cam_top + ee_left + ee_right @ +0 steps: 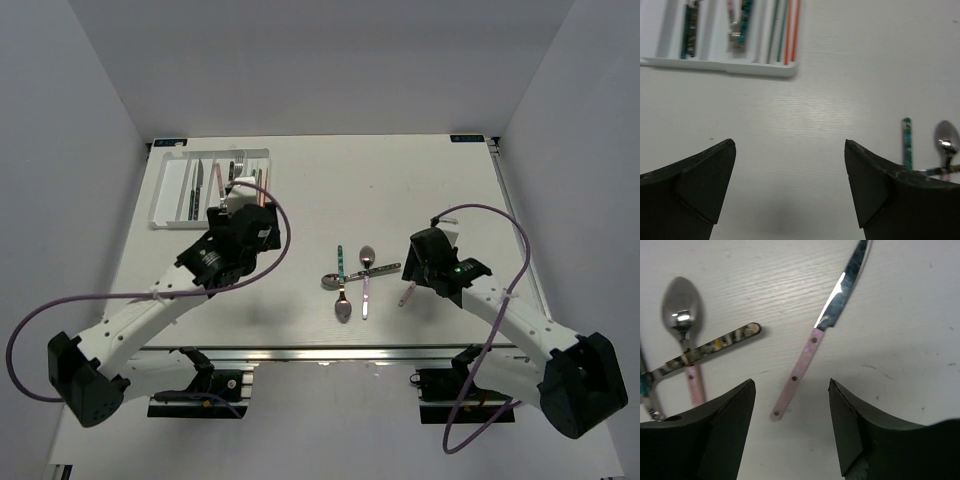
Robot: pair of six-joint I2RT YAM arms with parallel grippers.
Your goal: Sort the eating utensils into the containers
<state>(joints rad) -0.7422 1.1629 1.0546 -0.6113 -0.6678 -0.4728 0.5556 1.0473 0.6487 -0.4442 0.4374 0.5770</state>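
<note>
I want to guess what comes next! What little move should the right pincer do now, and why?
Probably dip a little lower and squeeze shut on the pink-handled knife. The right pincer hovers open right above it. The knife's pink handle lies flat between the open jaws, not yet gripped, so a small drop and a close should catch it.

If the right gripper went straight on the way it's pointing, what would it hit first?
Probably the pink-handled knife: its handle lies on the table, directly between the open jaws of the right gripper. Depth is unclear from the wrist view.
</note>
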